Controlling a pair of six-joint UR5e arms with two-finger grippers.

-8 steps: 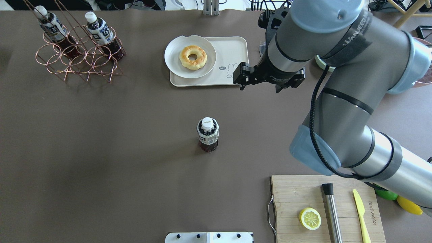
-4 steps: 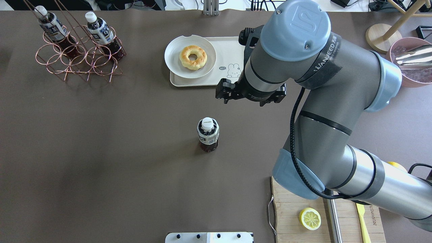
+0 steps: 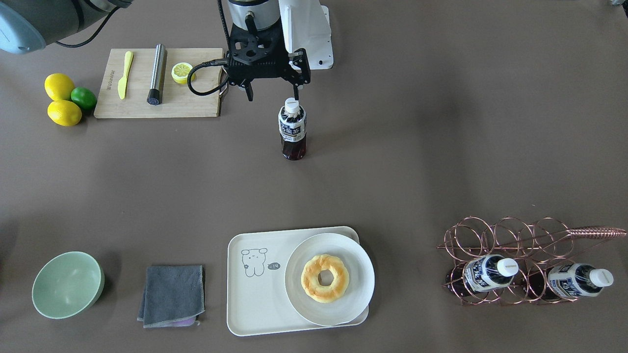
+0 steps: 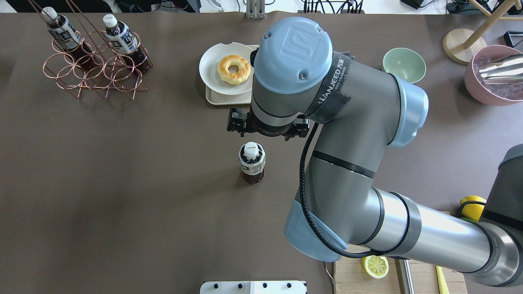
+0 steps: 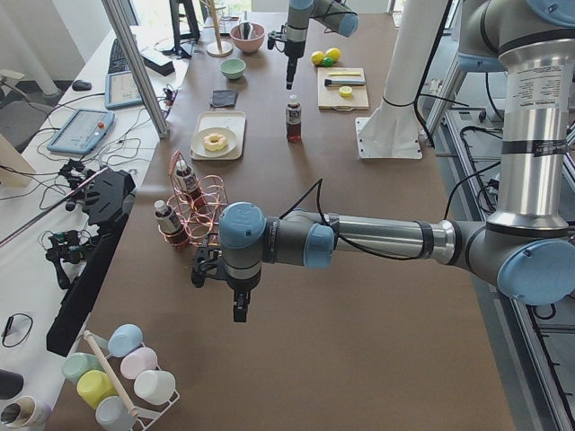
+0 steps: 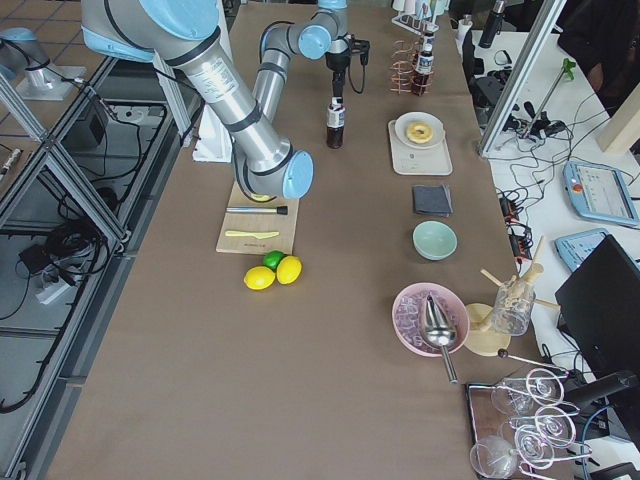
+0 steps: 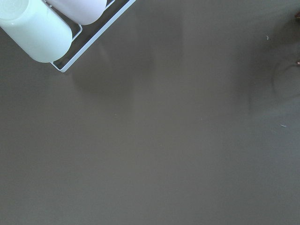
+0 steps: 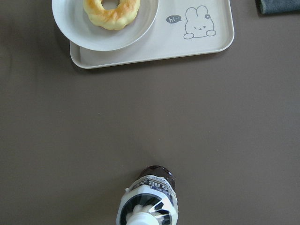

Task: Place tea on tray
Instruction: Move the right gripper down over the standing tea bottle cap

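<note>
Not grabbed yet: tea (image 3: 293, 130) upright on the counter (image 3: 441, 147), well apart from the tray (image 3: 250, 299). Right hand (image 3: 272, 93) spread apart, empty, hovering near its cap. Grab, carry, set-down all ahead.

- This is a robotics lab rather than a real kitchen. Two grey-and-blue industrial arms, the left arm (image 5: 377, 238) and the right arm (image 4: 367, 122), work at a long table (image 4: 122, 204) under a plain brown cover, beside a white pedestal (image 5: 400, 90).
- Aluminium frame posts (image 5: 135, 63) stand along the table. A white side bench (image 6: 600, 130) holds loose cables and a teach pendant (image 6: 600, 192).
- Kitchen props are set out in staged groups: a cutting board (image 3: 196, 103), lemons (image 3: 59, 86), a copper wire rack (image 3: 490, 235), and a doughnut (image 3: 325, 278) on a plate (image 3: 353, 299) on the tray (image 3: 250, 304).
</note>
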